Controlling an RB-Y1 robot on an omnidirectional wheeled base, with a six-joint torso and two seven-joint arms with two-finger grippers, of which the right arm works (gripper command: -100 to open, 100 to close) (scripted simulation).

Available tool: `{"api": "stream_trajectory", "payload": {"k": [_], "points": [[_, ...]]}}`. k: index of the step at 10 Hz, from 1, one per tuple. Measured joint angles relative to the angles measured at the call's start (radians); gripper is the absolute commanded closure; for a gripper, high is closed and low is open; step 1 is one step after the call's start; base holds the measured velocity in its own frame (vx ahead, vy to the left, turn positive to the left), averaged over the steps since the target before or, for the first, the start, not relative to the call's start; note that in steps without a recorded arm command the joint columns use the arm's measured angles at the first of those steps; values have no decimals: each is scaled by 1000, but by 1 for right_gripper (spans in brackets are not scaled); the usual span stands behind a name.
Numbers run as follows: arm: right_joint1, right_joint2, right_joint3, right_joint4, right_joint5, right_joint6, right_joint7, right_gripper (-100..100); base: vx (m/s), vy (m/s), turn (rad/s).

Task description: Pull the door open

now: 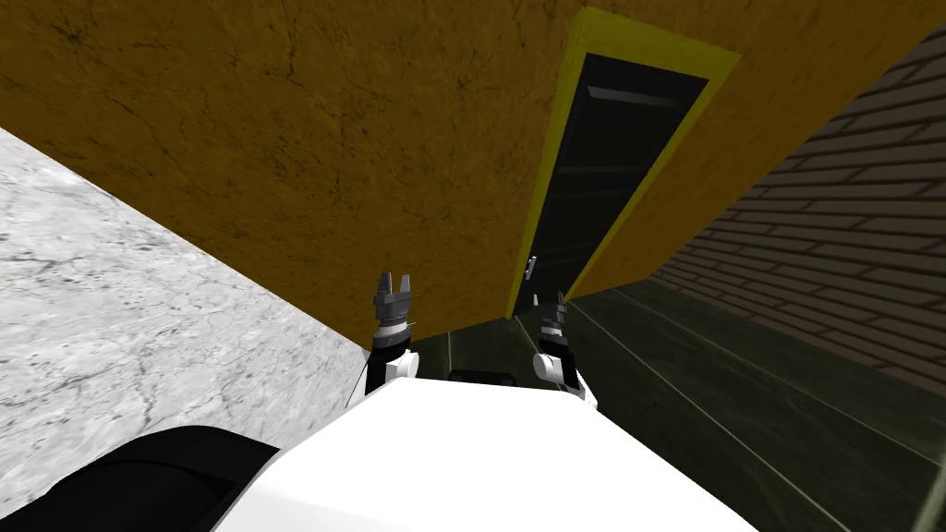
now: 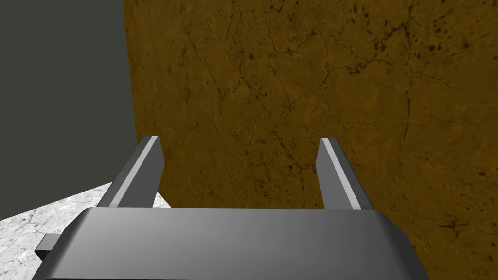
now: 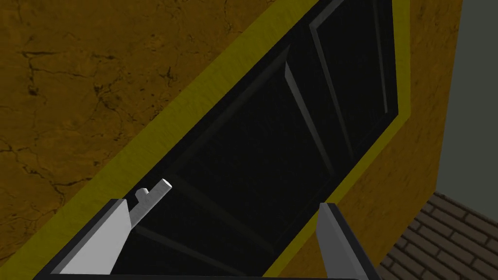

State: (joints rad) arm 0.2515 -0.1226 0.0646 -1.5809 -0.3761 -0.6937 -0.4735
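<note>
A dark panelled door [image 1: 605,175] sits in a yellow frame [image 1: 554,157] in the ochre wall. Its light grey lever handle [image 1: 530,267] is near the frame's left side. My right gripper [image 1: 551,301] hangs just below and right of the handle, a short way off the door. In the right wrist view the door [image 3: 272,146] lies ahead, and the handle [image 3: 151,195] shows just beyond one of the fingers [image 3: 104,238] of the open right gripper [image 3: 221,214]. My left gripper [image 1: 394,283] is raised before the bare ochre wall, and stands open [image 2: 238,146] with nothing between its fingers.
A brown brick wall [image 1: 831,249] runs along the right side. Dark green tiled floor [image 1: 702,369] lies between it and the door. A pale marbled wall [image 1: 111,314] stands on the left.
</note>
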Motion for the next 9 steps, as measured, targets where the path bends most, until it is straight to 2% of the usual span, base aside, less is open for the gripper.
{"api": "stream_trajectory", "payload": {"k": [9], "points": [[-67,-15,22,185,-92,-37,-161,-100,25,-131,174]]}}
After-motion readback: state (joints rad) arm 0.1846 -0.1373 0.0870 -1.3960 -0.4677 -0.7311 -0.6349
